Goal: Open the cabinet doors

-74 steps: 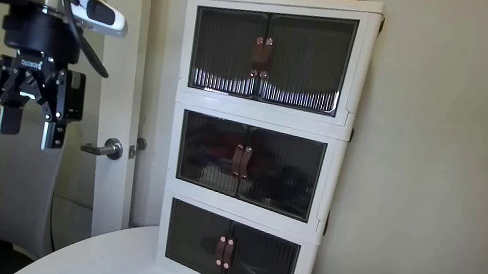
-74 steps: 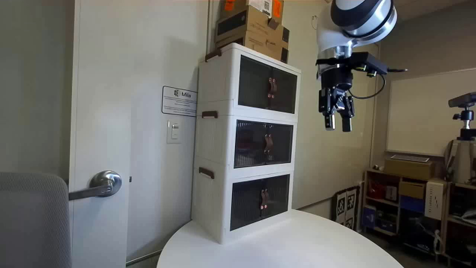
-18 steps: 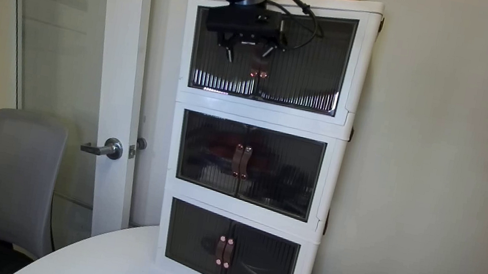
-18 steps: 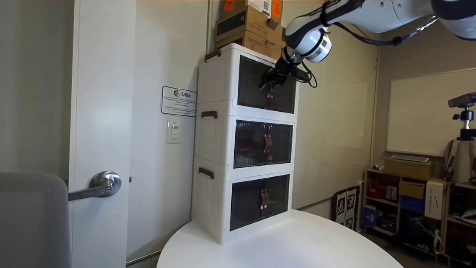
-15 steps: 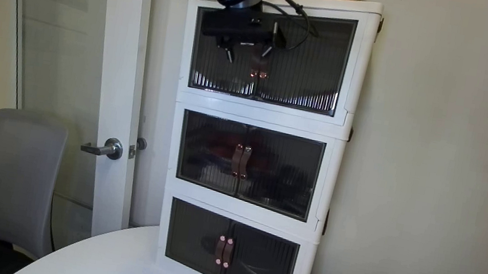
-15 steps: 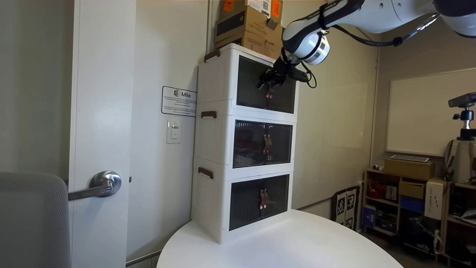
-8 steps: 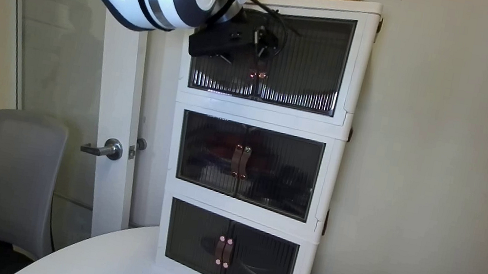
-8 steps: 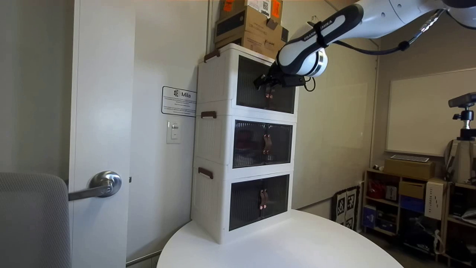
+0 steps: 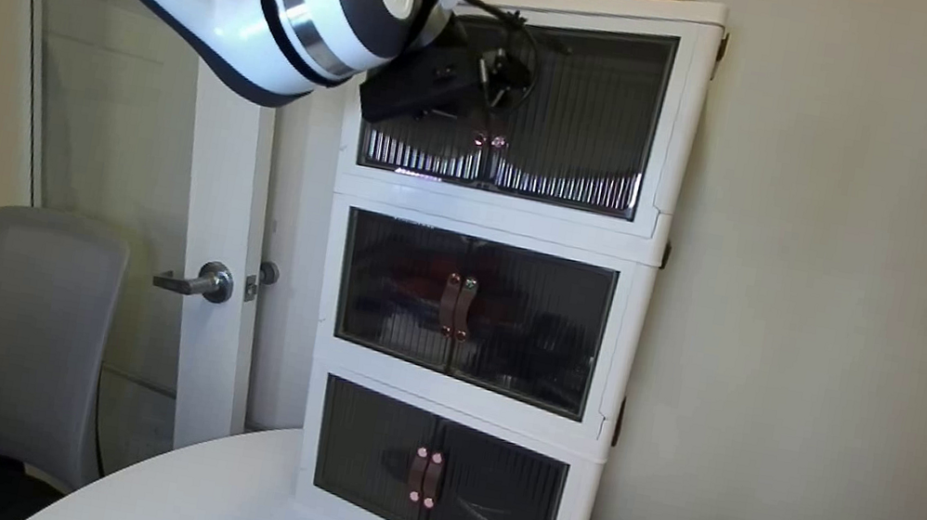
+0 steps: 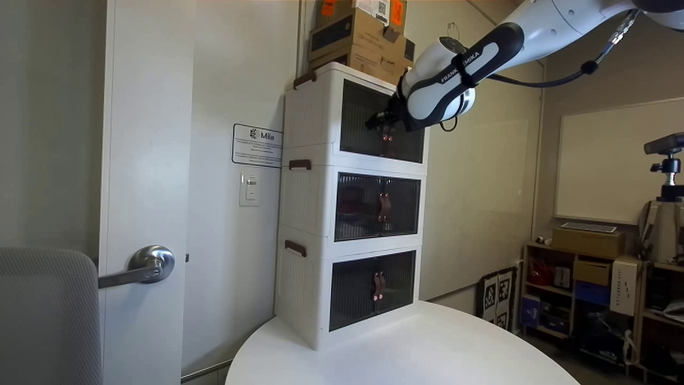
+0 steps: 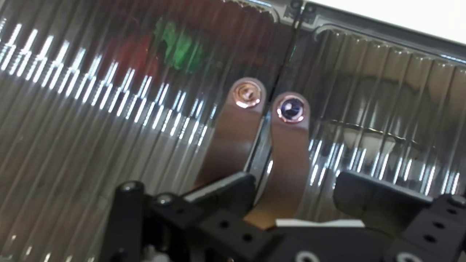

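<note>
The cabinet doors, dark smoked ribbed panels of the top tier, are shut. They show in both exterior views (image 9: 590, 121) (image 10: 356, 123) and fill the wrist view (image 11: 382, 105). Two brown strap handles with copper studs sit at the centre seam: a left strap (image 11: 233, 134) and a right strap (image 11: 291, 149). My gripper (image 11: 294, 187) is open at the handles. The right strap lies between its fingers. The left finger covers the lower part of the left strap; I cannot tell whether it touches. In an exterior view the gripper (image 10: 377, 120) faces the doors, largely hidden by the arm.
The white cabinet (image 9: 489, 217) stands on a round white table (image 10: 417, 353), with two lower door pairs (image 9: 469, 313) (image 9: 436, 481). Cardboard boxes (image 10: 363, 43) stand on or behind its top. A room door with a lever handle (image 10: 152, 264) and a grey chair (image 9: 27, 338) are near.
The gripper has come from beside the cabinet, pointing down, to the top doors' handles. In the last second the forearm dropped and the gripper turned and tilted. The doors have not moved.
</note>
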Controlling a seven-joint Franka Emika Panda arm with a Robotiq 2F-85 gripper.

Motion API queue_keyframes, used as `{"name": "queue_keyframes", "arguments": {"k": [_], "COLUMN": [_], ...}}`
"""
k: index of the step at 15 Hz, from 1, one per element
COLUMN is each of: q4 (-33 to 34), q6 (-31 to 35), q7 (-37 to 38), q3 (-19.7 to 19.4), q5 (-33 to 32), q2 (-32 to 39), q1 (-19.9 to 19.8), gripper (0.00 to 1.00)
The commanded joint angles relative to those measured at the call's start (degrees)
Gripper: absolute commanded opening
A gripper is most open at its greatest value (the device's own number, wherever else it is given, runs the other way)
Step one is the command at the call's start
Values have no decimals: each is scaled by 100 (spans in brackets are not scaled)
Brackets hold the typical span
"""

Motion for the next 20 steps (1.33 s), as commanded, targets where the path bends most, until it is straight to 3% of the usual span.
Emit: {"name": "queue_keyframes", "arguments": {"k": [1,4,8,14,20], "q4": [-26,-104,-259,-549,-1114], "q6": [236,258,308,237,169], "q7": [399,481,525,1040,1879], "q3": [-501,-713,-944,-1733,-3017], "q5": [-290,-352,-371,-460,-797], "q2": [54,22,-26,-128,-318], "q1": [394,560,749,1429,2660], "gripper": [34,12,3,9,7]}}
